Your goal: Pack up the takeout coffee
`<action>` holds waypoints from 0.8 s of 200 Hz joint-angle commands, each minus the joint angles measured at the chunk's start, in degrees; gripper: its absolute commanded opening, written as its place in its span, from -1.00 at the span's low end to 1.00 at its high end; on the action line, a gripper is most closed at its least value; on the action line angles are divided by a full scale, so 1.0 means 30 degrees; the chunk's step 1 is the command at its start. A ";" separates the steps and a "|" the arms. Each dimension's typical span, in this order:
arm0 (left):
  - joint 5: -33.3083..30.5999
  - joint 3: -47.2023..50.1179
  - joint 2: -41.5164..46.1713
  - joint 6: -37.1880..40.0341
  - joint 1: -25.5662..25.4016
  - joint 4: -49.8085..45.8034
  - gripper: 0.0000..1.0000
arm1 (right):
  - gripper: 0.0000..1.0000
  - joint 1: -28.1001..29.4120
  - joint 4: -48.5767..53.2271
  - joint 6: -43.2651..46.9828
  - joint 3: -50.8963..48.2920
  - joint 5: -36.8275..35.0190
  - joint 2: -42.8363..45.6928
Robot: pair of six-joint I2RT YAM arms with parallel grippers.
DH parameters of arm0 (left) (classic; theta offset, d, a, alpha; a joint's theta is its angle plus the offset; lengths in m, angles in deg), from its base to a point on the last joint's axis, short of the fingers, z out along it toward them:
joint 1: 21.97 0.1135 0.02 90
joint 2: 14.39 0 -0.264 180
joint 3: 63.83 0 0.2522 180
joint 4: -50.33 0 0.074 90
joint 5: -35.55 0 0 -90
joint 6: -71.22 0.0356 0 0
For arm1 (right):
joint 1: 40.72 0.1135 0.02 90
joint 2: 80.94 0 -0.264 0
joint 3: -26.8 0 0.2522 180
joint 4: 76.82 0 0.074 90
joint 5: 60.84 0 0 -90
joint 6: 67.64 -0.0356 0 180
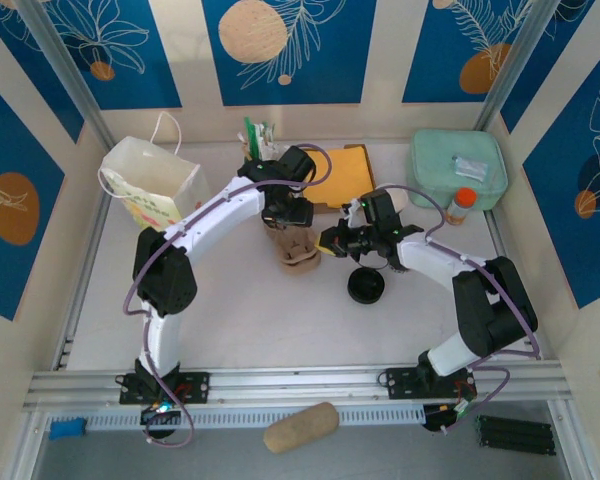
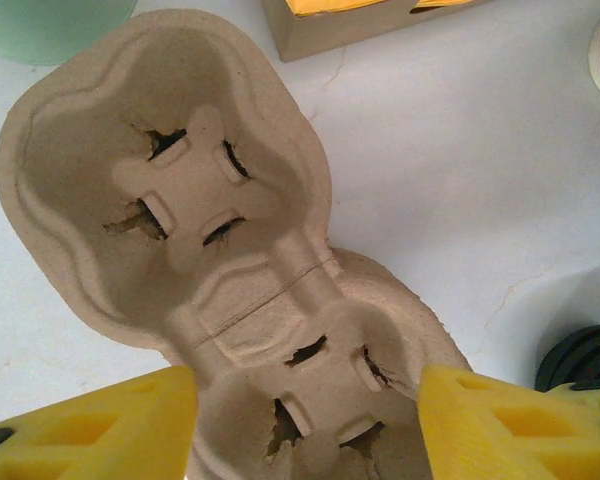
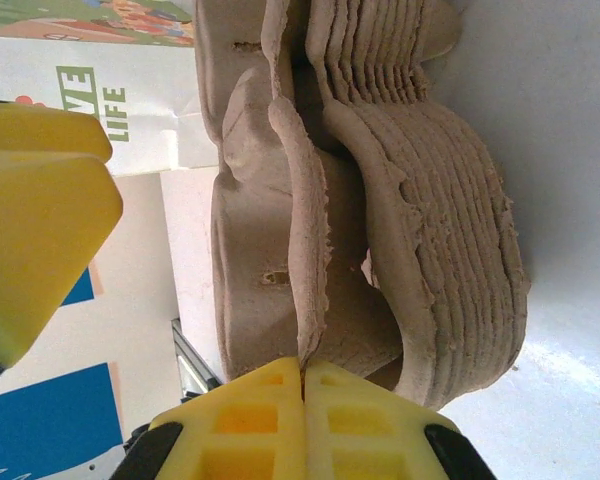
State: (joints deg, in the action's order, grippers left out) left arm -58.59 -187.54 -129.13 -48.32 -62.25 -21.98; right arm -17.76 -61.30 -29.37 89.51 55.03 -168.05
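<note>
Two arms meet over the stack of pulp carriers [image 1: 300,250] in the middle of the bench [image 1: 230,300]. The right gripper [image 3: 302,385] has its fingers pinched flat on the thin rim of the top carrier [image 3: 265,250], which stands peeled away from the rest at that edge. The left gripper [image 2: 305,430] hangs above the same tray with its fingers wide, one on either side of a cup well; whether they touch it I cannot tell. A loose black lid [image 1: 366,286] sits on the bench just right of the stack. The paper bag [image 1: 155,180] stands at the back left. By my reckoning, packing has barely begun: a carrier is yet to be freed, the cup seated and the lot bagged.
</note>
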 commanded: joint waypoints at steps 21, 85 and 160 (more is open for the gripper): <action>-0.0120 -0.0593 -0.1079 -0.0278 -0.0128 -0.0986 0.16 | -1.00 0.0171 -0.0398 -0.0168 -0.0415 -0.0125 0.0123; -0.0553 -0.0556 -0.1854 -0.0526 -0.0095 -0.0922 0.16 | -1.00 0.0086 -0.0206 0.0000 -0.0686 -0.0314 0.0239; -0.0908 -0.0149 -0.1745 -0.0888 -0.0011 -0.0748 0.07 | -1.00 -0.0138 -0.0177 0.0102 -0.0870 -0.0244 0.0382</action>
State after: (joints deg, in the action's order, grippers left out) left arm -59.77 -188.02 -134.16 -49.71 -62.27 -23.03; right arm -17.87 -62.24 -29.56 87.67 53.93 -168.03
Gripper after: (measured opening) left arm 0.539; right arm 0.056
